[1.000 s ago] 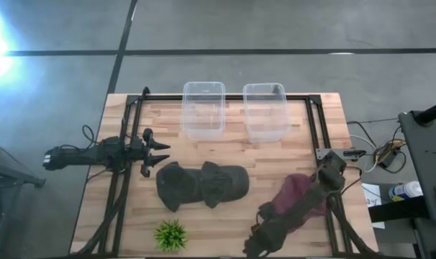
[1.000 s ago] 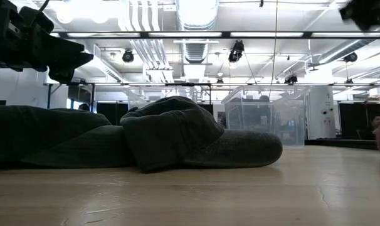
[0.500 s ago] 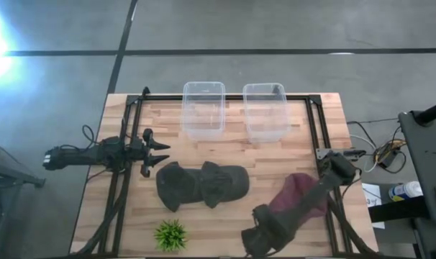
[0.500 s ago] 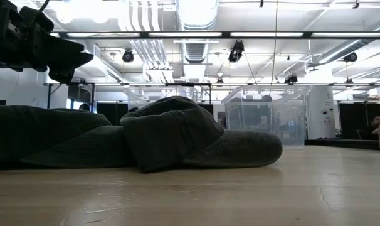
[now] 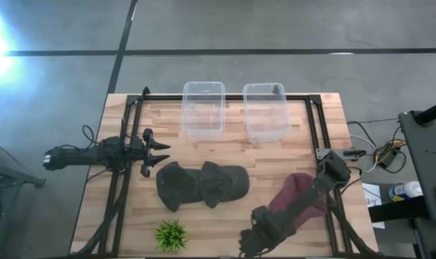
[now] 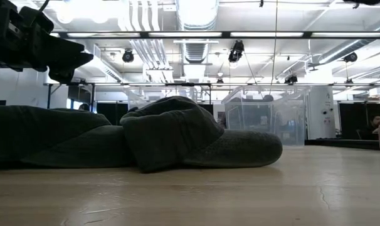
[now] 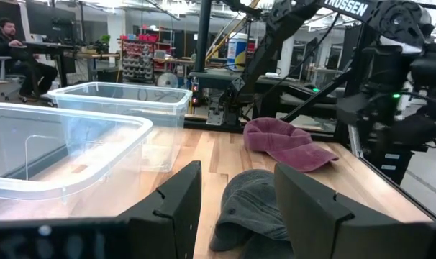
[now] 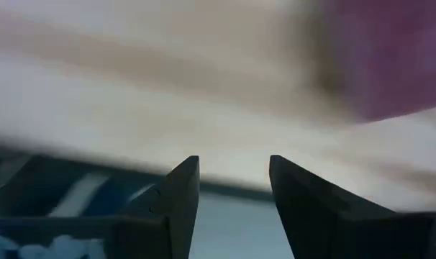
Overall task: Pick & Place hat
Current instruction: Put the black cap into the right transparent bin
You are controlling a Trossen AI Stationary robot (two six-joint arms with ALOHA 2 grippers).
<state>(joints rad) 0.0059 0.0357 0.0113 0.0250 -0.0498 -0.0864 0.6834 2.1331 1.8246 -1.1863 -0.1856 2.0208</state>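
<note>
A dark grey hat [image 5: 202, 184] lies crumpled flat on the wooden table's middle and fills the low view [image 6: 146, 135]. A maroon hat [image 5: 296, 188] lies to its right, partly under my right arm, its brim flat on the wood [image 7: 286, 144]. My left gripper [image 5: 157, 154] hovers open at the table's left, just left of the grey hat [image 7: 254, 208], above the table [image 6: 33, 41]. My right gripper [image 5: 248, 243] is open near the table's near edge, past the maroon hat [image 8: 391, 65], touching nothing.
Two clear plastic bins [image 5: 203, 108] [image 5: 265, 111] stand side by side at the far edge. A small green plant [image 5: 170, 234] sits near the near edge, left of centre. A black frame [image 5: 315, 126] runs around the tabletop. Bare wood lies between the hats and the bins.
My right arm has shifted slightly, its gripper drifting a little toward the table's left by the near edge; its dark part has left the low view's top right corner. Both hats have stayed where they were.
</note>
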